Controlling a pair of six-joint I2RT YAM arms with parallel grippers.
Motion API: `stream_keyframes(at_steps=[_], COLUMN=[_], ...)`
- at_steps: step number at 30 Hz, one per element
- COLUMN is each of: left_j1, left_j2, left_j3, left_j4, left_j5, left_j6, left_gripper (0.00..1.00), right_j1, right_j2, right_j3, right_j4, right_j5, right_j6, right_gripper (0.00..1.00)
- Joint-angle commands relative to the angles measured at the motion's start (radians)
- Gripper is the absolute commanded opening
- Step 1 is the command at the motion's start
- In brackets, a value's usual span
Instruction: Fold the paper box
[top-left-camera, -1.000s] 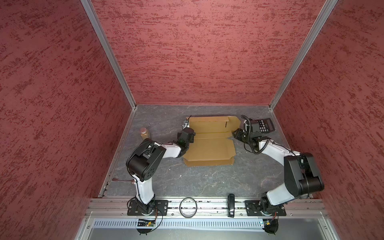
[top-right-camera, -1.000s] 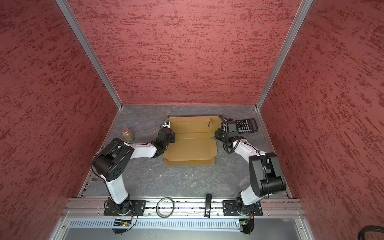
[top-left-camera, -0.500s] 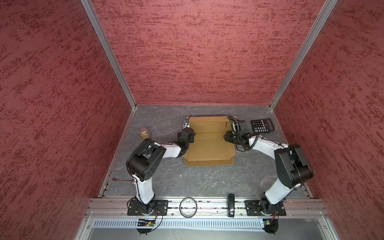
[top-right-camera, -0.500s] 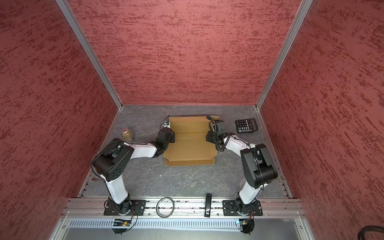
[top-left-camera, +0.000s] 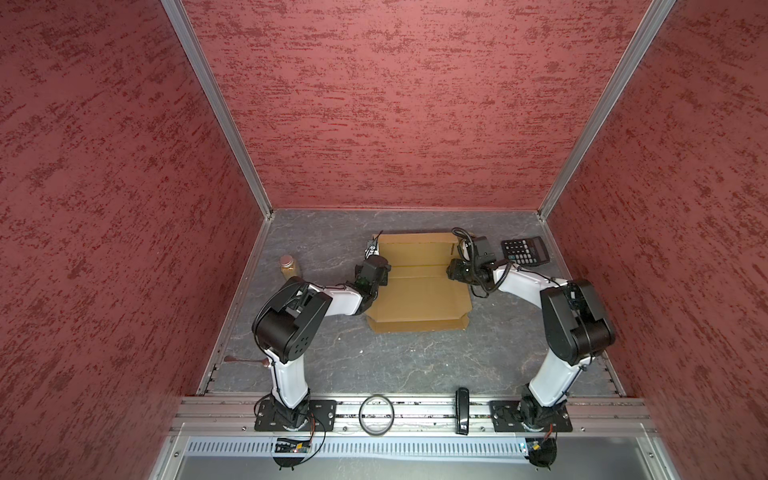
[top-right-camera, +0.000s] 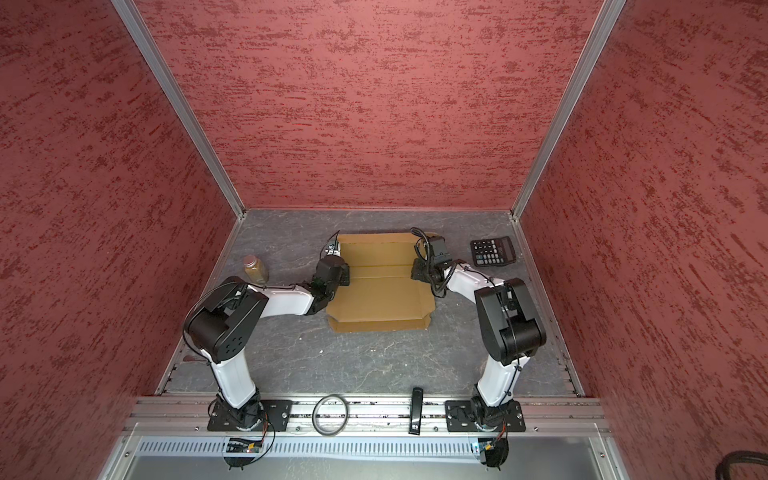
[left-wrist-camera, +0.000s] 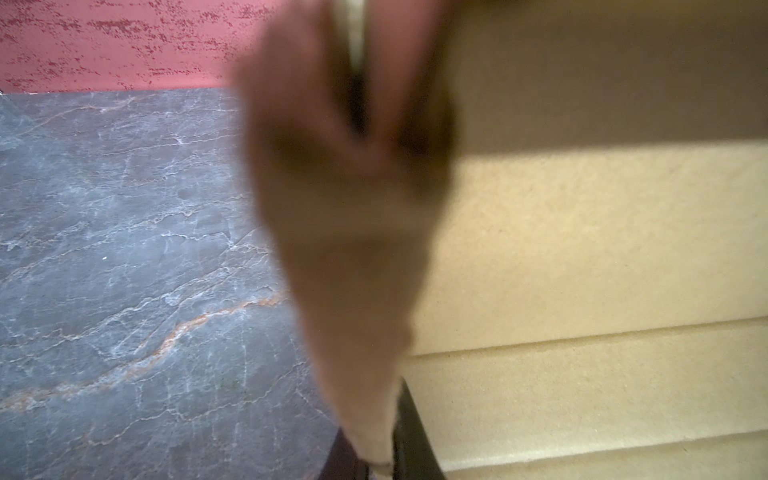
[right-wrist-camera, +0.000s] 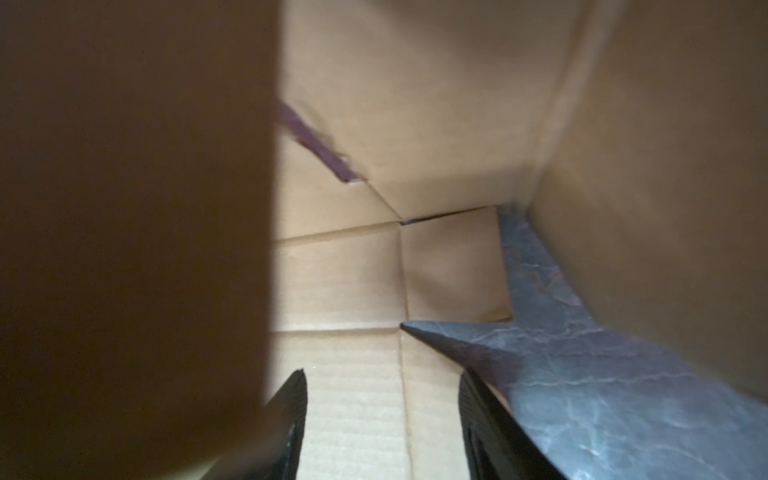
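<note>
Three walls (top-left-camera: 395, 104) with a mottled red textured finish enclose the work cell. Aluminium profiles (top-left-camera: 216, 108) run up both rear corners. The floor (top-left-camera: 395, 365) is a dark grey slab with a marble-vein pattern. An aluminium rail (top-right-camera: 374, 415) borders the front edge. Lighting is even, with soft shadows.

2 arms, left arm (top-left-camera: 340, 301) & right arm (top-left-camera: 521, 284): white shells, black joint housings w/ screw holes. Black base plates (top-left-camera: 324, 411) on alu rail (top-left-camera: 419, 410), corner screws. On right gripper (right-wrist-camera: 383, 374): black ribbed fingers (right-wrist-camera: 291, 415); coiled black cable (top-left-camera: 492, 284) at arm end far from rail.
</note>
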Motion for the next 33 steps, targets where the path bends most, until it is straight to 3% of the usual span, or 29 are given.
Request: stream_keyframes(at_steps=[1, 33], left_j1=[-0.006, -0.008], left_j2=[0.0, 0.011], left_j3=[-0.006, 0.003], left_j4=[0.002, -0.009], left_j5=[0.01, 0.006], left_j6=[0.002, 0.005], left_gripper=[0.13, 0.12], right_j1=[-0.016, -0.038], right_j2=[0.023, 0.098], right_j3=[0.041, 0.061], right_j4=[-0.01, 0.088], right_j5=[0.017, 0.015], right_j6=[-0.019, -0.058], right_gripper=[0.61, 0.64])
